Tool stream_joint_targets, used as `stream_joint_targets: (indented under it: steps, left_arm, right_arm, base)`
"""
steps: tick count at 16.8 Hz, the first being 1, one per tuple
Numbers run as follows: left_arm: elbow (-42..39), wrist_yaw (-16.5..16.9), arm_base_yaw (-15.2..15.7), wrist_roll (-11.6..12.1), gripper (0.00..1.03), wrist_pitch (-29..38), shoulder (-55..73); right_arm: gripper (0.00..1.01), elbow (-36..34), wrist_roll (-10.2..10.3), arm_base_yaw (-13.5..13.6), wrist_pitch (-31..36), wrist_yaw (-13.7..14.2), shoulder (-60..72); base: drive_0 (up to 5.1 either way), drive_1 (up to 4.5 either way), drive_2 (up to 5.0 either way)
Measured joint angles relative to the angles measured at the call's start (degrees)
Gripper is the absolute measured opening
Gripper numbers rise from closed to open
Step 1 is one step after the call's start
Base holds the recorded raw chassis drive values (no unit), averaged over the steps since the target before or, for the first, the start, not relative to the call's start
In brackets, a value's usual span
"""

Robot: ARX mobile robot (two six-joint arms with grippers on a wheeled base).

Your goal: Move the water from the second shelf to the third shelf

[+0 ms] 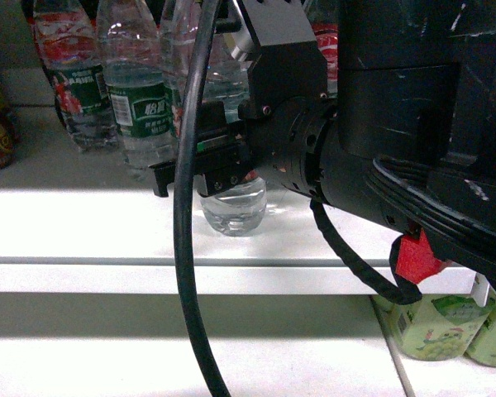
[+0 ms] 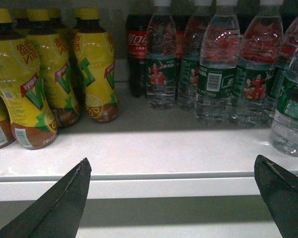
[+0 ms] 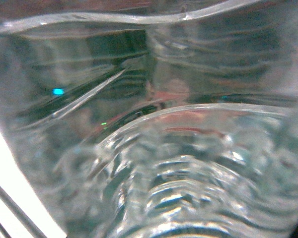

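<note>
Where cable (image 1: 184,248) crosses: water (image 1: 234,207), bottles (image 1: 140,107) behind.

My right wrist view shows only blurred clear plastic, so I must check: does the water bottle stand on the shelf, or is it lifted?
Observer: In the head view, the water bottle looks to stand with its base on the white shelf, near the front edge.
Operator: Is the left gripper holding something?
Observer: No. The left gripper has its jaws wide open and empty.
Operator: What is on the shelf below?
Observer: Green bottles, at the lower right.
</note>
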Motion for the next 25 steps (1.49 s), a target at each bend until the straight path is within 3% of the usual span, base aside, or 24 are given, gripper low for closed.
stream_joint_targets:
  steps: [3,6,9,15,20,25]
  left_arm:
    - [0.0,0.0,0.0,0.0,0.98,0.0,0.0]
    - [0.0,0.0,0.0,0.0,0.98,0.0,0.0]
    - [0.0,0.0,0.0,0.0,0.98,0.0,0.0]
    - [0.0,0.0,0.0,0.0,0.98,0.0,0.0]
    - [0.0,0.0,0.0,0.0,0.98,0.0,0.0]
    - [0.0,0.0,0.0,0.0,0.98,0.0,0.0]
  right_arm:
    - [0.43,-2.2,0.5,-0.5,0.5,-0.4,-1.4]
    - [0.43,-11.5,2.4,-5.2,1.6,0.6,-9.1]
    - [0.43,-14.5,2.5,-8.4,0.3,2.6,-13.0]
    - [0.42,-19.1,2.9,-13.6,-1.6,3.4,-20.6]
    - [0.42,-22.4,3.0,-15.4,-3.7,3.7,-25.7]
    - [0.42,-27.9,4.7,-17.4,-5.1,2.2,-33.1]
  base:
    - [0.0,0.00,0.0]
    - [0.0,0.00,0.0]
    - [0.0,0.00,0.0]
    - [0.0,0.00,0.0]
    - [0.0,0.00,0.0]
    - [0.0,0.00,0.0]
